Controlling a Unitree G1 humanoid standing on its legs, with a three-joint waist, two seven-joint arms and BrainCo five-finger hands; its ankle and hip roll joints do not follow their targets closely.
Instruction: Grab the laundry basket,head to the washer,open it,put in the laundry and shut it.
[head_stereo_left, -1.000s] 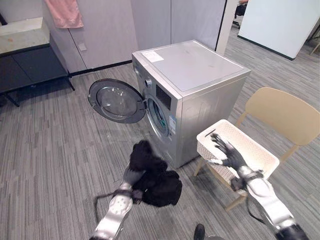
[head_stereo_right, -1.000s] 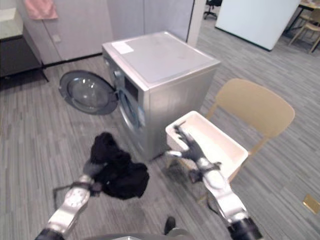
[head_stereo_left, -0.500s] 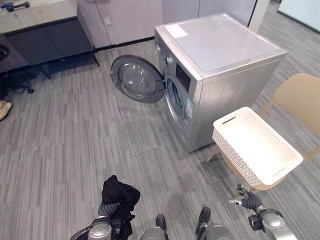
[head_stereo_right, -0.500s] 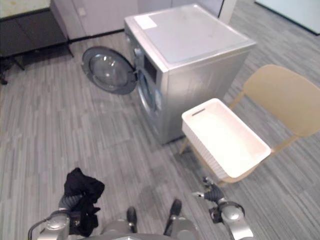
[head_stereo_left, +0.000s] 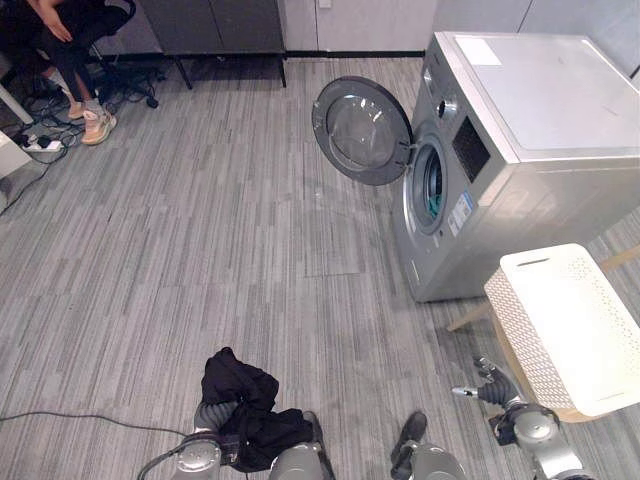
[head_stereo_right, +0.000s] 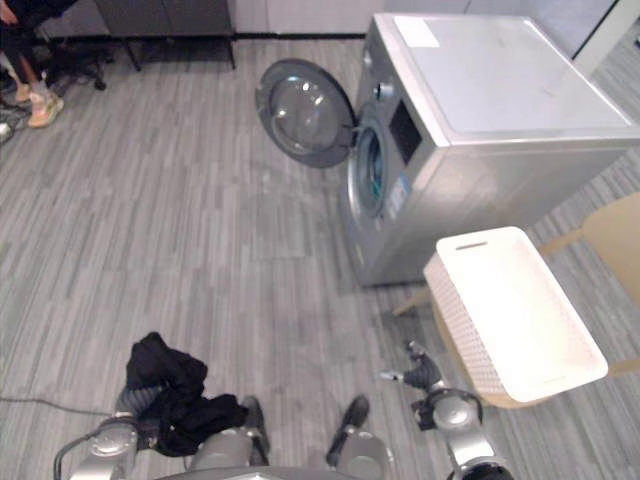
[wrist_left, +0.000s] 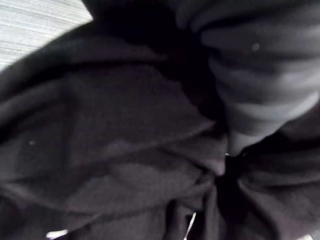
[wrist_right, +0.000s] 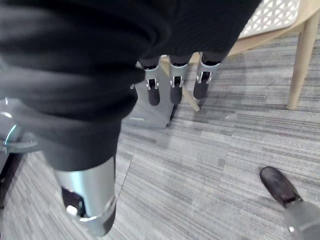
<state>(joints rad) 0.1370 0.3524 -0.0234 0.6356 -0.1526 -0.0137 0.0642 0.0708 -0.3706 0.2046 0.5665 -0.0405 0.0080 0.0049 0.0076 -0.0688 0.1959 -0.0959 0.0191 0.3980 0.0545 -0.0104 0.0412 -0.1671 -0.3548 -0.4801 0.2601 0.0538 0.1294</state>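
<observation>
Left eye: left hand (head_stereo_left: 212, 415) gripping black laundry (head_stereo_left: 243, 405), low, well short of washer (head_stereo_left: 520, 150); door (head_stereo_left: 361, 130) open; basket (head_stereo_left: 570, 325) on chair | Left wrist: dark cloth bunched close | Right wrist: right hand (wrist_right: 172, 85) empty, fingers straight.

One washer (head_stereo_left: 520, 150), with one round door (head_stereo_left: 362, 130) swung open. One white basket (head_stereo_left: 570, 325), sitting on one tan chair (head_stereo_right: 612, 240). One bundle of black laundry (head_stereo_left: 245, 405), held low at the left hand (head_stereo_left: 210, 415). Two robot hands in all, counting the right hand (head_stereo_left: 492, 385). One person (head_stereo_left: 60, 40) sits at the far left corner of the room.
</observation>
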